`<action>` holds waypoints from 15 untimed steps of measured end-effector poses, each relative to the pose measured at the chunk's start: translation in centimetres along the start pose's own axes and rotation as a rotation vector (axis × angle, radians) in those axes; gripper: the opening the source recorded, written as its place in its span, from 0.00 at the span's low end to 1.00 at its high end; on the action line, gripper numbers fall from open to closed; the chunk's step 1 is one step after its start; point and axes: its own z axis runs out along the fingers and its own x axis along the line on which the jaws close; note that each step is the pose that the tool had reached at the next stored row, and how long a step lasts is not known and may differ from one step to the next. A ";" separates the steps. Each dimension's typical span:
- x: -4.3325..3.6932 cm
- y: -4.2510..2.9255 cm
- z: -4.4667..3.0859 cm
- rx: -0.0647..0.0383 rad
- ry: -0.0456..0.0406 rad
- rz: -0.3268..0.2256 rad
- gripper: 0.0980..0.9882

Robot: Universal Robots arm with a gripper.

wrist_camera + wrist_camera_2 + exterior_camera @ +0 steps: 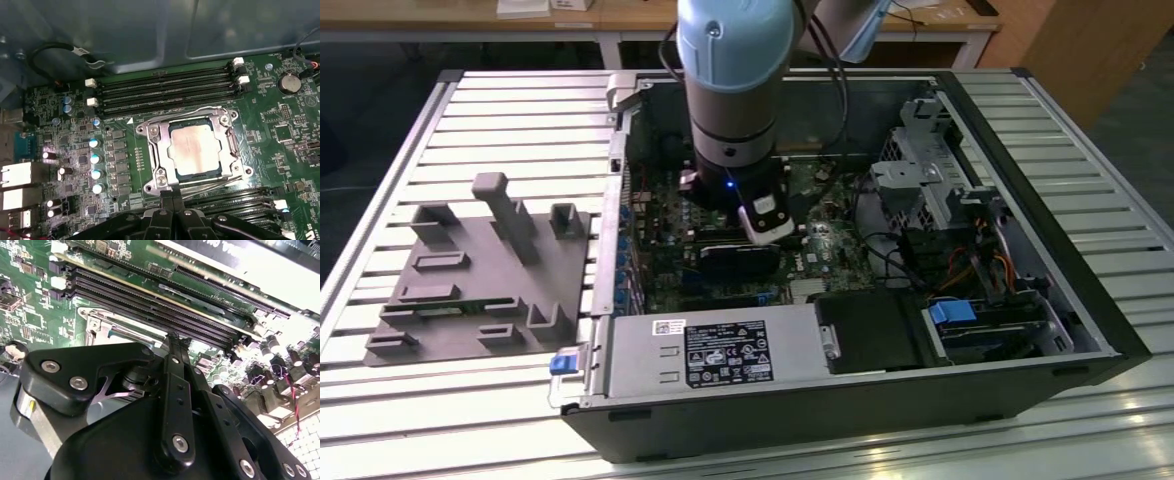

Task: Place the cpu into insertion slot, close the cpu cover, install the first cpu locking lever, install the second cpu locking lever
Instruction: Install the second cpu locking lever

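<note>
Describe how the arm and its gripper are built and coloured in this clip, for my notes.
In the exterior view the arm is a silvery-grey tube with a pale blue joint cap, a black cable alongside and a small blue light low on the wrist. In both wrist views the gripper is matte black: flat linkage bars and plates fastened with silver screws.

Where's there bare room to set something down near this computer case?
Free: the slatted table beyond the grey fixture block, and the slats right of the computer case in the exterior view. Crowded: inside the case, where the gripper hangs over the motherboard.
</note>
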 end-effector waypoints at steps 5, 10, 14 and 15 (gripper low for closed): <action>0.27 -0.37 0.18 -0.024 0.0048 -0.008 0.01; 0.70 -0.55 0.47 -0.042 0.0092 -0.019 0.01; 0.84 -0.63 0.64 -0.042 0.0113 -0.026 0.01; 0.85 -0.64 0.68 -0.042 0.0117 -0.028 0.01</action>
